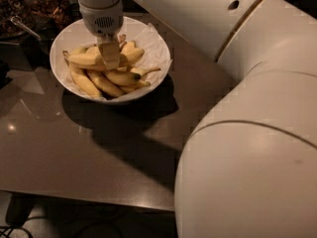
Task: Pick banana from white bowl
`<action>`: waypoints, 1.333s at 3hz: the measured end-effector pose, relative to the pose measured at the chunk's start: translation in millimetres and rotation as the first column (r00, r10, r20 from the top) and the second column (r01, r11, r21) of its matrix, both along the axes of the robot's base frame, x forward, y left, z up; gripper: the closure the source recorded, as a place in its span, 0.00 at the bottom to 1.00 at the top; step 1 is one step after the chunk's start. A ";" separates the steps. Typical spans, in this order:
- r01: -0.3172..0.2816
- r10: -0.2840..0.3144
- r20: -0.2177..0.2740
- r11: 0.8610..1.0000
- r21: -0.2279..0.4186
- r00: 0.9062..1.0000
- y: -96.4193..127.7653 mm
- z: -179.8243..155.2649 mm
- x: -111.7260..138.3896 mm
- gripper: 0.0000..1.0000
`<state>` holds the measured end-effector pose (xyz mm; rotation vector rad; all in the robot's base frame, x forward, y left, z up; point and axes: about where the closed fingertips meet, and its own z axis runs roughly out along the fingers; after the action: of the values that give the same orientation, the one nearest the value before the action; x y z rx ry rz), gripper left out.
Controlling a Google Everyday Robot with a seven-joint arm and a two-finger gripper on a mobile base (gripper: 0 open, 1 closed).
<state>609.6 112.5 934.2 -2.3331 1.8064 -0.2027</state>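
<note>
1. Lying on top of the pile in the white bowl (74,31), the banana (84,59) has its long axis running nearly left to right across the camera view. Its right end sits slightly higher in the view than its left.
2. Its left end points toward the bowl's left rim. Its right end points toward the crumpled paper lining (151,38) at the right wall. Which end carries the stem cannot be told.
3. The gripper (110,61) comes straight down from the top edge over the middle of the bowl. Its tip crosses the banana at about mid-length and roughly at a right angle to the long axis.
4. The banana shows on both sides of the gripper, with the longer visible part to the left.
5. The gripper's tip overlaps the banana, but how far open the gripper is, and whether it has hold of the banana, cannot be told.
6. The other bananas (106,83) are shorter and more curved. They lie under and in front of the banana, fanned toward the near rim.
7. The bowl stands on a dark brown table (74,148), toward its far left part. The white robot arm (247,83) fills the right side of the view.
</note>
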 end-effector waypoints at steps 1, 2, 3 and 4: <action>-0.004 0.004 0.015 1.000 0.014 1.000 3.9 0.7 2.8 1.00; -0.016 0.013 0.048 0.998 0.055 0.999 -0.8 14.6 -12.1 1.00; -0.019 0.009 0.088 0.993 0.118 0.996 -14.1 34.4 -38.0 1.00; -0.021 0.002 0.114 0.986 0.164 0.994 -26.2 49.6 -63.6 1.00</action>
<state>546.0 86.4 983.8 -2.1729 1.6883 -0.1732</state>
